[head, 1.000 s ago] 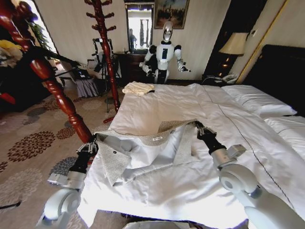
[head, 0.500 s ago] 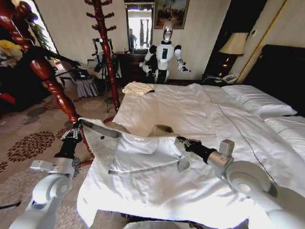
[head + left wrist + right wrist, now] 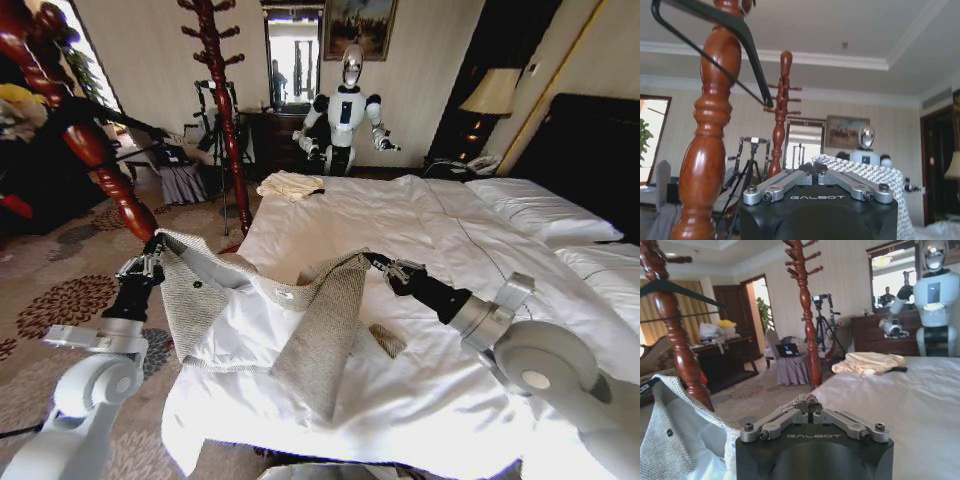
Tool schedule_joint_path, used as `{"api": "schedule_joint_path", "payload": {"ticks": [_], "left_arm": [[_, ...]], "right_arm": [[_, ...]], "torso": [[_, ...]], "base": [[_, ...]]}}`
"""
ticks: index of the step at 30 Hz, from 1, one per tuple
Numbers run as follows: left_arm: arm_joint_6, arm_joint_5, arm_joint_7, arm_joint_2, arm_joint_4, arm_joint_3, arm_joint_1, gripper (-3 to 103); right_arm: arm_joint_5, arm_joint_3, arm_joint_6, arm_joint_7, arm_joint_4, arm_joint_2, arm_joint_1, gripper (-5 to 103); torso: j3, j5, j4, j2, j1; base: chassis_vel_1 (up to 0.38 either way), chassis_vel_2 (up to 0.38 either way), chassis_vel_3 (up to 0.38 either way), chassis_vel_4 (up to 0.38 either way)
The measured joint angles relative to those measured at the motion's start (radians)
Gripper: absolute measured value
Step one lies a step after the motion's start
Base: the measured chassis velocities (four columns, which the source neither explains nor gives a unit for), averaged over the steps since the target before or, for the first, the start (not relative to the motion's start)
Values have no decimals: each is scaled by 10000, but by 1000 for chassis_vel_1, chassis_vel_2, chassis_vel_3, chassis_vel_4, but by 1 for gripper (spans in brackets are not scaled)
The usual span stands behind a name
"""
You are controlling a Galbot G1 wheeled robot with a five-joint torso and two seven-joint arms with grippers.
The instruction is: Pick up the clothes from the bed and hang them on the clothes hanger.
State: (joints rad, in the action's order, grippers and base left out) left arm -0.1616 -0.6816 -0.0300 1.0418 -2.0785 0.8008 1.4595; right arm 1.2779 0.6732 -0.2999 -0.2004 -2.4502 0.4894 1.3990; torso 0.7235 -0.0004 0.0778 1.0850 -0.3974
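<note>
Grey knit cardigan point(image 3: 320, 320) hangs over the bed point(image 3: 450, 240); your left gripper point(image 3: 143, 266) and right gripper point(image 3: 385, 266) each pinch one end.

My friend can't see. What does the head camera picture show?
Two robot hands, left and right, hold a grey-beige knit cardigan stretched above a white-duveted bed. A reddish-brown wooden coat stand rises beside the left hand.

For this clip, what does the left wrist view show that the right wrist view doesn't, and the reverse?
Left wrist alone: a framed painting on the wall.

Right wrist alone: the bed, a cream folded cloth on it, and a cardigan button.

Both: each arm's own tool (left, right) pinching the knit cardigan, the black hanger, reddish wooden posts, a tripod and another white robot.
</note>
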Motion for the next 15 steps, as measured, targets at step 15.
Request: {"api": "schedule_joint_path", "payload": {"ticks": [15], "left_arm": [[1863, 2633, 1702, 171, -867, -168, 1350, 36]], "right_arm": [[-703, -290, 1161, 143, -416, 617, 123, 0]], "torso": [[0, 3, 0, 0, 0]], "base": [[0, 0, 0, 0]]}}
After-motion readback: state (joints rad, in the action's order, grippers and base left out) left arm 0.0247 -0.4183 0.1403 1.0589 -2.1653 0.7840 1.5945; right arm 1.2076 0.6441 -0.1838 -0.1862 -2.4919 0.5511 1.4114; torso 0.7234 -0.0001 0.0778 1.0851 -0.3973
